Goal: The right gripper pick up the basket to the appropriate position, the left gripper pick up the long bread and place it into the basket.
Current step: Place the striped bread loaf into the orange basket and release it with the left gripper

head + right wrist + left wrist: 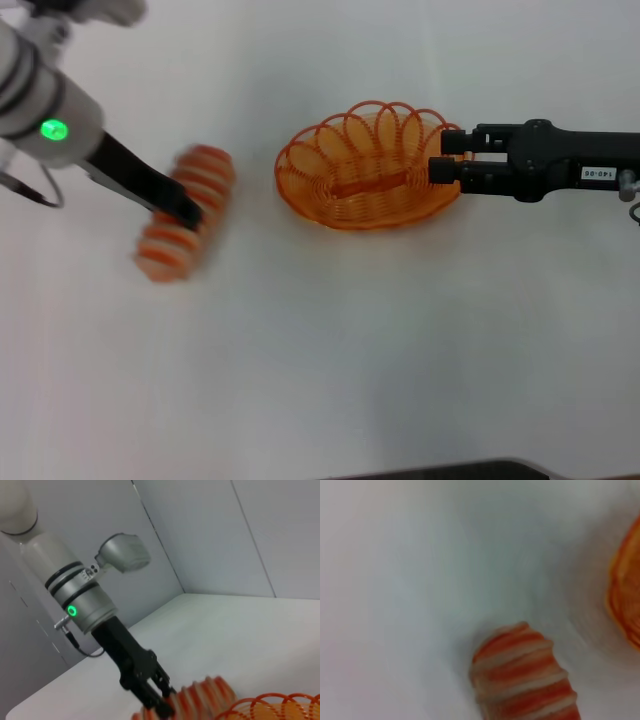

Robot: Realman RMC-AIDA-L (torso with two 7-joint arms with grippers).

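The long bread [207,176], striped orange and cream, lies under my left gripper [186,212], which is closing across its middle; the bread looks blurred. It also shows in the left wrist view [525,680] and in the right wrist view [206,692], where the left gripper [161,702] is closing on it. The orange wire basket [350,188] sits to the right of the bread with a gap between them. My right gripper [447,156], on the labelled arm, is part open at the basket's right rim. The basket's edge shows in the left wrist view [626,600] and in the right wrist view [282,704].
The white table [320,350] carries only the bread and the basket. A dark edge [450,470] runs along the near side. Grey walls [225,535] stand behind the table's far corner.
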